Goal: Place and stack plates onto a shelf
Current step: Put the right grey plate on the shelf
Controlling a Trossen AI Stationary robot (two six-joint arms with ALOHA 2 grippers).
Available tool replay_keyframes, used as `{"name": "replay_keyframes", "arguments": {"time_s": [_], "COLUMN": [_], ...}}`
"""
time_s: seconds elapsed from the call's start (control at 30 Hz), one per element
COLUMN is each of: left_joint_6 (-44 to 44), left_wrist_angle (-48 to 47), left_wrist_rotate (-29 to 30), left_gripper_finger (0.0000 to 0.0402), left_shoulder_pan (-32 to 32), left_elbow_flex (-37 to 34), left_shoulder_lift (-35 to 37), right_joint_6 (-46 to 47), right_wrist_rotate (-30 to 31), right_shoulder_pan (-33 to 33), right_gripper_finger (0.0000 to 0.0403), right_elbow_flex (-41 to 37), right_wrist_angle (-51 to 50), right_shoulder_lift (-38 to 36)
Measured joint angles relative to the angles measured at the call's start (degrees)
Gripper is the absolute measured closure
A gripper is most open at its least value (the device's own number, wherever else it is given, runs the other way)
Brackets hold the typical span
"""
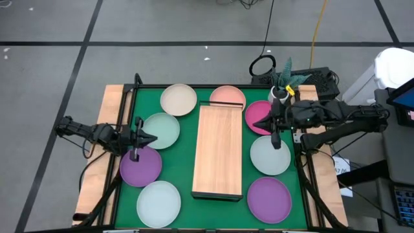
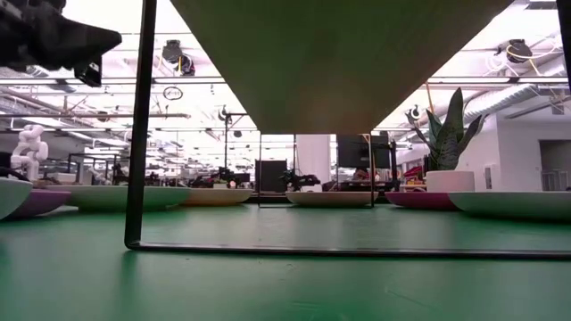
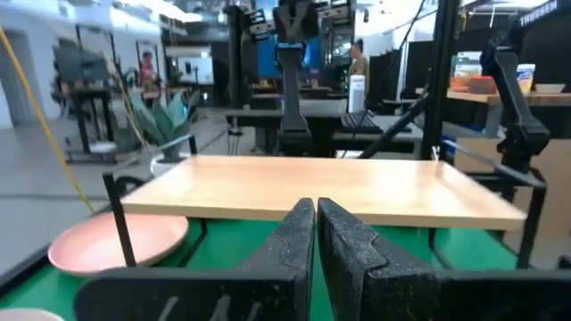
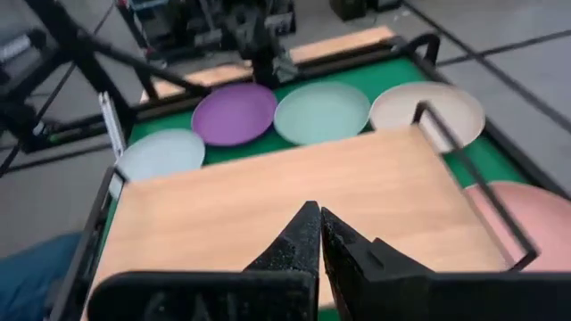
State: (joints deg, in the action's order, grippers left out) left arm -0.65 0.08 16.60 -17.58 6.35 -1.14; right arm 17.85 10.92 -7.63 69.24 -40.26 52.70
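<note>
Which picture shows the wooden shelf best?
The high view: the whole shelf shows from above, bare, with plates around it. The low view sees only its underside. The left wrist view shows it all, but at a low slant; the right wrist view shows it partly cut off.

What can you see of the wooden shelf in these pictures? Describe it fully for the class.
The shelf is a long rectangular board of pale, grained wood, lying level and raised on thin black metal legs above the green mat. It stands mid-table, its long side running front to back, with plates on both sides. Its top is bare: no plate rests on it, and neither gripper touches it. A black rail edges its far end.
</note>
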Motion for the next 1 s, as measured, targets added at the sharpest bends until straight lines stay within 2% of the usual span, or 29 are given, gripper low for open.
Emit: {"name": "replay_keyframes", "arguments": {"time_s": [0.13, 0.27, 0.33, 0.73, 0.83, 1.0], "left_joint_6": [5.4, 10.4, 10.2, 11.6, 13.3, 14.9], "left_wrist_angle": [-4.7, -5.5, -6.9, -28.9, -31.9, -32.8], "left_wrist_rotate": [0.0, 0.0, 0.0, 0.0, 0.0, -0.1], "left_gripper_finger": [0.0378, 0.0378, 0.0378, 0.0378, 0.0378, 0.0378], "left_shoulder_pan": [0.0, 0.0, 0.0, -0.1, -0.1, -0.7], "left_elbow_flex": [5.5, 11.2, 15.0, 40.0, 43.0, 43.6], "left_shoulder_lift": [-3.5, -9.6, -13.2, -35.6, -40.0, -45.9], "right_joint_6": [2.0, 4.9, 6.1, 11.5, 12.2, 15.5], "right_wrist_rotate": [1.0, 3.1, 4.2, 4.3, 4.3, 4.3], "right_shoulder_pan": [-2.0, -3.8, -4.6, -7.9, -8.7, -10.1], "right_gripper_finger": [0.0403, 0.0403, 0.0403, 0.0403, 0.0403, 0.0403], "right_elbow_flex": [-1.8, -4.3, -6.1, -14.5, -16.2, -19.6], "right_wrist_angle": [-0.9, -2.9, -3.0, -1.6, -1.8, -1.5], "right_shoulder_lift": [-0.1, -0.1, -0.1, -0.1, -0.1, 0.0]}}
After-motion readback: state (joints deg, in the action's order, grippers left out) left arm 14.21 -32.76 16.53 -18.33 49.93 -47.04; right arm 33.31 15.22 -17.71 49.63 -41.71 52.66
